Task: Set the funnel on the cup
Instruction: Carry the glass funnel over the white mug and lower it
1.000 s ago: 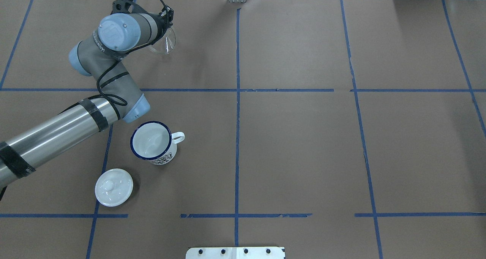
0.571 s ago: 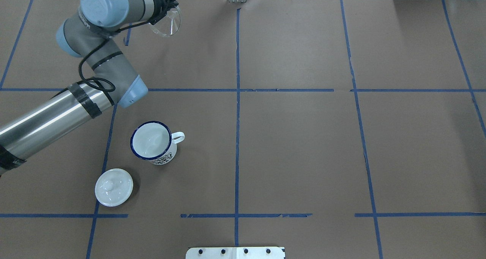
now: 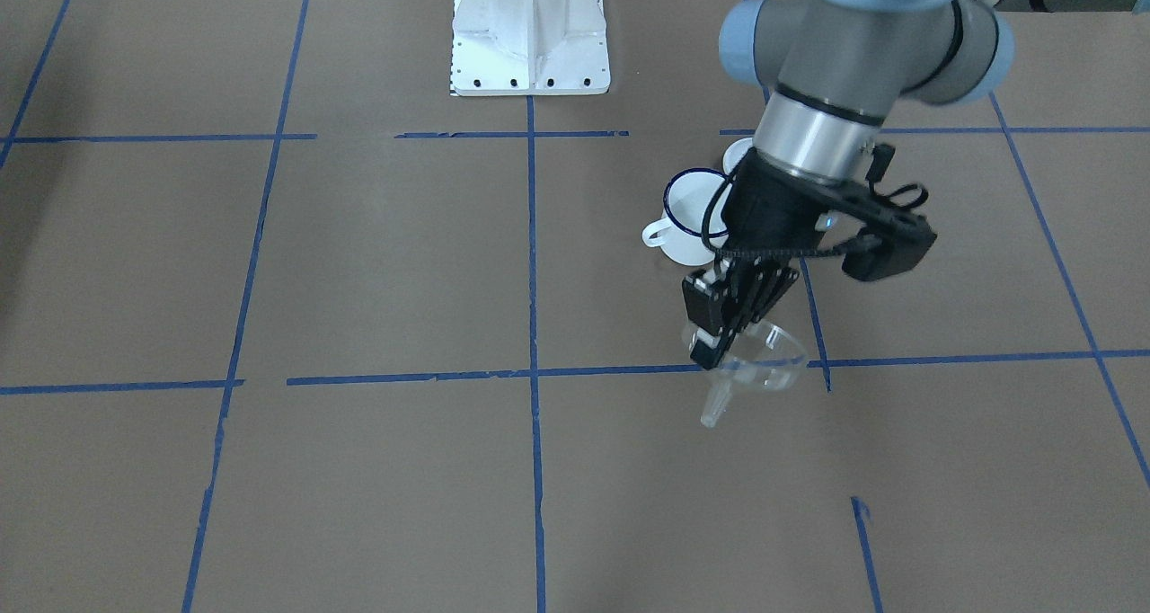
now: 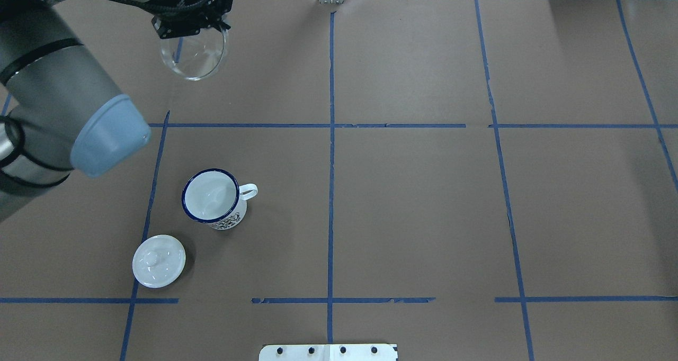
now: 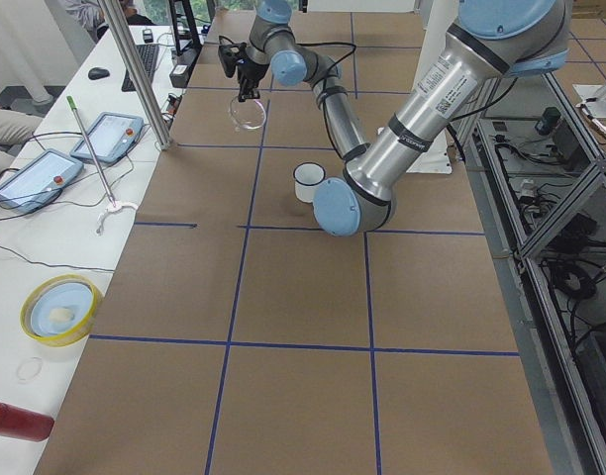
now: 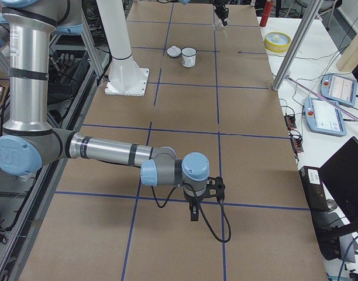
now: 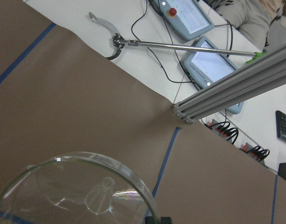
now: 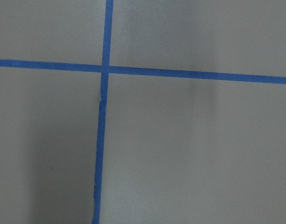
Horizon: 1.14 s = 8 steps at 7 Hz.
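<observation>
Since a second ago the left jaws have swung the funnel round, so its mouth now faces roughly upward. They clamp its rim and hold it above the worktop, well apart from the cup. I judge this the carry step: next I bring the spout over the cup's mouth, then lower. I cannot tell the right jaws' state.
</observation>
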Available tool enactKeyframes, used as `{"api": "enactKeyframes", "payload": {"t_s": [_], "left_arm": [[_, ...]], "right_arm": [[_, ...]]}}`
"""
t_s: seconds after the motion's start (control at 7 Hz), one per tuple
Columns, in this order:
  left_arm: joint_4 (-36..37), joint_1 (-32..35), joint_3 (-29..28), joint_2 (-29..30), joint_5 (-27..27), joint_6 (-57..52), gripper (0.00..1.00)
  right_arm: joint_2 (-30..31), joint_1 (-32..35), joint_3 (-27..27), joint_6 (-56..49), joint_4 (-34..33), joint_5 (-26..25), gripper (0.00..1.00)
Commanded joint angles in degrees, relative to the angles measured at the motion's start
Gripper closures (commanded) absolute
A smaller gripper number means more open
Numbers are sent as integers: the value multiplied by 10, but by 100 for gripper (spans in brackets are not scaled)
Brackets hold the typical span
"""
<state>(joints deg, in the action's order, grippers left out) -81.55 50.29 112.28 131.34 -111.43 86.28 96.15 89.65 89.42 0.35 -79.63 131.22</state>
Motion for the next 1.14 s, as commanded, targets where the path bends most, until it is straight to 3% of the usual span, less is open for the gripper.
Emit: {"api": "enactKeyframes", "payload": {"t_s": [0.0,0.29,1.0], "left_arm": [[208,-72,44,8,-19,-108,100],[215,-116,2,1,-21,-178,100],[77,-146,-61,-52,-20,-190,100]], "right_arm": [[0,0,0,0,0,0,0],[0,0,0,0,0,0,0],[0,0,0,0,0,0,0]]}}
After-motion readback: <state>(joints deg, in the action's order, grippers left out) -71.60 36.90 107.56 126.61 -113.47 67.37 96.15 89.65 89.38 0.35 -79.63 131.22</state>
